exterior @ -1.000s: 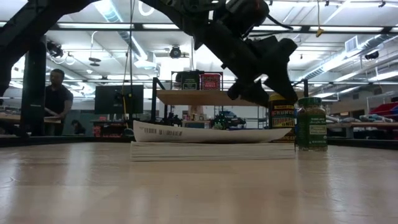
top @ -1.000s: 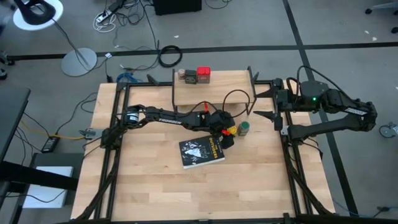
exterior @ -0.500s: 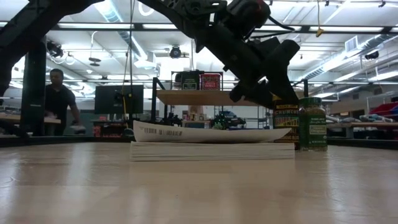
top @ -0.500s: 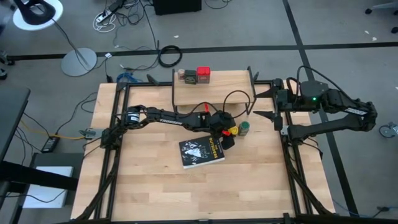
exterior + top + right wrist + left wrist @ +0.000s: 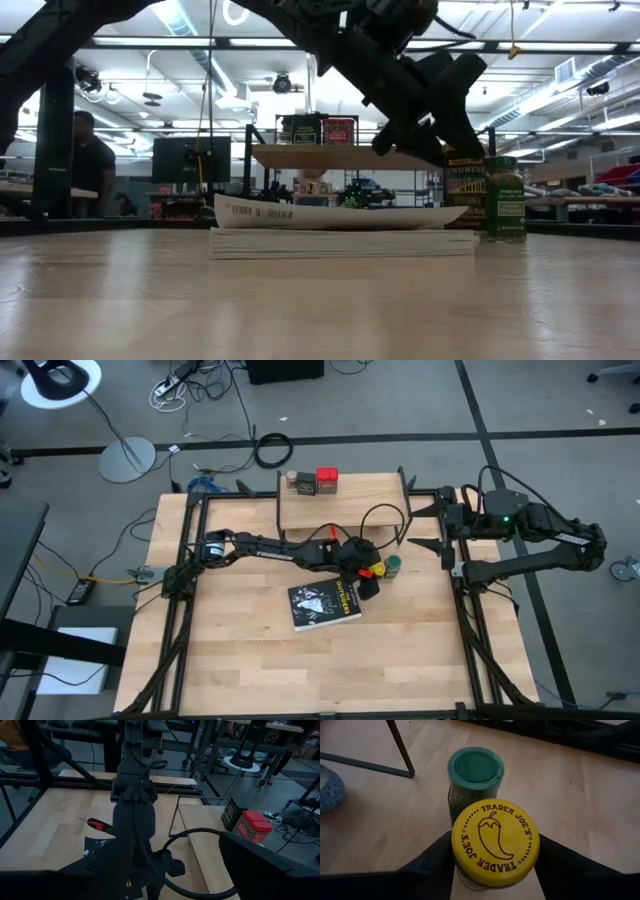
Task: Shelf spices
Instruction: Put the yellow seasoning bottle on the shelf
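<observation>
The yellow-topped jar (image 5: 495,842) has a round yellow lid printed with a chili pepper and brand lettering. It sits between the dark fingers (image 5: 432,865) of the left pincer (image 5: 372,573), which is closed on its sides, over the counter (image 5: 250,650). Just beyond the pincer stands the green-topped jar (image 5: 475,772), touching or nearly touching the held jar. The jar's lower body is hidden. The right pincer (image 5: 415,527) waits at the counter's edge, fingers spread.

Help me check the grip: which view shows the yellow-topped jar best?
The left wrist view: the yellow-topped jar fills it, lid up, between the left gripper jaws. The high view shows only a yellow dot. In the low view the arm covers part of it. The right wrist view hides it.
</observation>
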You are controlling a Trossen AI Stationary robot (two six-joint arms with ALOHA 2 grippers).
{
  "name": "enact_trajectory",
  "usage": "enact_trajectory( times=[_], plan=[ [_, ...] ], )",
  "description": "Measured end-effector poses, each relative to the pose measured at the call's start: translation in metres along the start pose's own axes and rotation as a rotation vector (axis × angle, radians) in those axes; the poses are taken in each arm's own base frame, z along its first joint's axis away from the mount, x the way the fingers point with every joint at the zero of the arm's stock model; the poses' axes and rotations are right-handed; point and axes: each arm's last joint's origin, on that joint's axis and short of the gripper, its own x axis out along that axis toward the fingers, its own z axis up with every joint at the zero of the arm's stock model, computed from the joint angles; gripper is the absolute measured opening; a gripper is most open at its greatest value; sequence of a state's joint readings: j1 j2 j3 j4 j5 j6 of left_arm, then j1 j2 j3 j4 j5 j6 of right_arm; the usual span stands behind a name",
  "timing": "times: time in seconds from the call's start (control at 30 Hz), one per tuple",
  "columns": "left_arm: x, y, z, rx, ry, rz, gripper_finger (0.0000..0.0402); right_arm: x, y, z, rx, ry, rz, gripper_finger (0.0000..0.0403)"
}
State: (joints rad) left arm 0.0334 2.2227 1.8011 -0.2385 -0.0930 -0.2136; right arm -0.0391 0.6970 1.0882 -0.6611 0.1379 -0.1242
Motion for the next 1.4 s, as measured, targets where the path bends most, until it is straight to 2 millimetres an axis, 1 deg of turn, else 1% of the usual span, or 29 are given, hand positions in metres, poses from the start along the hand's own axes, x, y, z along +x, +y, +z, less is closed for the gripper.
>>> enact_trajectory(
  times=[0.17, 0.4, 0.63, 0.7, 0.8, 0.9, 1.1, 1.4],
  plan=[
    [-0.011, -0.008, 0.013, 0.055, 0.025, 0.053, 0.0218, -0.003, 0.000, 0.000, 0.001, -0.009, -0.001, 0.0290],
    [-0.033, -0.018, 0.041, 0.107, 0.011, 0.084, 0.0217, -0.006, -0.001, 0.000, -0.002, -0.020, -0.003, 0.0290],
    [-0.068, -0.024, 0.078, 0.197, -0.022, 0.133, 0.0217, -0.011, -0.002, 0.000, -0.014, -0.037, -0.004, 0.0290],
    [-0.079, -0.020, 0.088, 0.220, -0.036, 0.165, 0.0217, -0.014, -0.002, 0.000, -0.033, -0.048, 0.002, 0.0290],
    [-0.092, -0.005, 0.105, 0.219, -0.078, 0.219, 0.0217, -0.018, -0.002, 0.001, -0.044, -0.065, 0.001, 0.0290],
    [-0.096, 0.019, 0.115, 0.190, -0.097, 0.283, 0.0217, -0.022, -0.003, 0.001, -0.046, -0.081, -0.001, 0.0286],
    [-0.096, 0.072, 0.123, 0.116, -0.108, 0.372, 0.0217, -0.028, -0.004, 0.000, -0.044, -0.100, -0.003, 0.0278],
    [-0.101, 0.124, 0.130, 0.029, -0.150, 0.440, 0.0217, -0.029, -0.003, 0.000, -0.051, -0.101, 0.004, 0.0270]
  ],
)
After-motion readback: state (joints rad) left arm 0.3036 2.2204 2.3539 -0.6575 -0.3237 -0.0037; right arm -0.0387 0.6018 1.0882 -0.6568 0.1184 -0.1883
